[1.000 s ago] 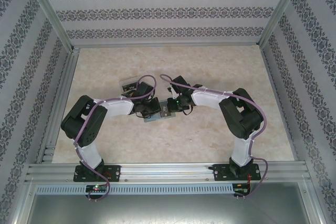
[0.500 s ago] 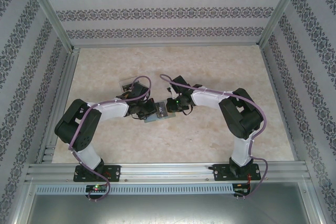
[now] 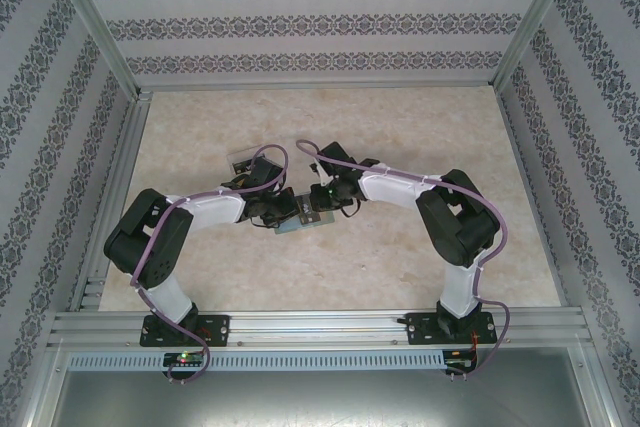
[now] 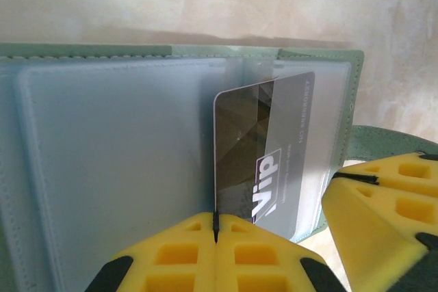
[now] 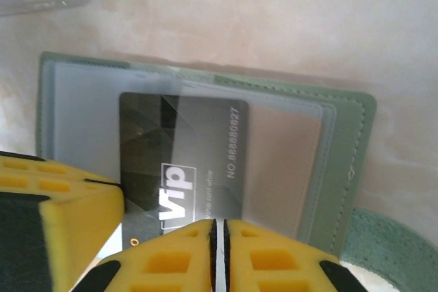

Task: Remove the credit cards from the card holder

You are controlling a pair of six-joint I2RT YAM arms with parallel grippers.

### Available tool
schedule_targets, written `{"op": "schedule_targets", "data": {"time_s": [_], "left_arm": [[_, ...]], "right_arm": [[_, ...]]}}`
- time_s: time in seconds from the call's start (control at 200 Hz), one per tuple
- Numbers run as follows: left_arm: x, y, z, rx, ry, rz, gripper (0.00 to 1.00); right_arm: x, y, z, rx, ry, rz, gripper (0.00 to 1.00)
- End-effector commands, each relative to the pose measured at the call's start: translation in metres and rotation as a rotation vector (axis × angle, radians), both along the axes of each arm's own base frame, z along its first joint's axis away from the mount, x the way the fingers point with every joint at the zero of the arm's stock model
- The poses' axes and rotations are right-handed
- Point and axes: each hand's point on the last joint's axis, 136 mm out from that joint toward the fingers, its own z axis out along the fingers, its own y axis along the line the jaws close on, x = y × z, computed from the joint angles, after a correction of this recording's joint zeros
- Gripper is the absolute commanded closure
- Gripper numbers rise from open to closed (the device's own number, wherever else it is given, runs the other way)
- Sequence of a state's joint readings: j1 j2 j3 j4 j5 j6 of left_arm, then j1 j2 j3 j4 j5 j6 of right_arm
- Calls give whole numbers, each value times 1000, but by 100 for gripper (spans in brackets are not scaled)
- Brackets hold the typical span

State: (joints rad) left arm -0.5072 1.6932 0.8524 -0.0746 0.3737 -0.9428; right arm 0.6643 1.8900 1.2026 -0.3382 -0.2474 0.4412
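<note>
Card holder (image 4: pixel 109 169) lies open and flat on the marbled table (image 3: pixel 420 137), about midway between the two arms, pale lining up. The black VIP card (image 4: pixel 263 152) sits partly out of its clear sleeve (image 4: pixel 332 141), the bared end glossy and the other end frosted under plastic. The left gripper (image 4: pixel 215 227) is pinched fully closed, and the card's free edge runs straight into the seam of its yellow pads, so it looks to have the card by that corner. The right gripper (image 5: pixel 219 232) is slightly open and still closing at the card holder's near edge beside the card, to serve as an anchor. The step in hand, as I judge it, is the draw: pull the card flat and straight out of the sleeve's mouth, with no lift or twist, since a thin card gripped at one corner may pivot and jam against the sleeve seam. The right arm should pin the holder so it does not travel along. The closing tab (image 5: pixel 390 247) curls out just beside the right fingers and could snag. A transparent tray (image 3: pixel 243 159) stands near, beyond the left wrist, so any swing that way needs care. Bare table opens farther out and toward the near rail (image 3: pixel 320 319), and the patterned walls (image 3: pixel 40 147) are well apart.
</note>
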Motion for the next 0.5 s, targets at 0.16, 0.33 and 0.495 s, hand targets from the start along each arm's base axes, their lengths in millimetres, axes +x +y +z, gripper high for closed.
{"op": "schedule_targets", "data": {"time_s": [0.16,0.33,0.495], "left_arm": [[-1,4,-2,4,7,-10,100],[0,3,-2,2,4,-12,100],[-1,4,-4,-1,3,-9,81]], "right_arm": [[-4,-3,-21,-49,40,1,89],[-10,-1,-31,-43,75,10,90],[-12,-3,-33,-47,81,10,90]]}}
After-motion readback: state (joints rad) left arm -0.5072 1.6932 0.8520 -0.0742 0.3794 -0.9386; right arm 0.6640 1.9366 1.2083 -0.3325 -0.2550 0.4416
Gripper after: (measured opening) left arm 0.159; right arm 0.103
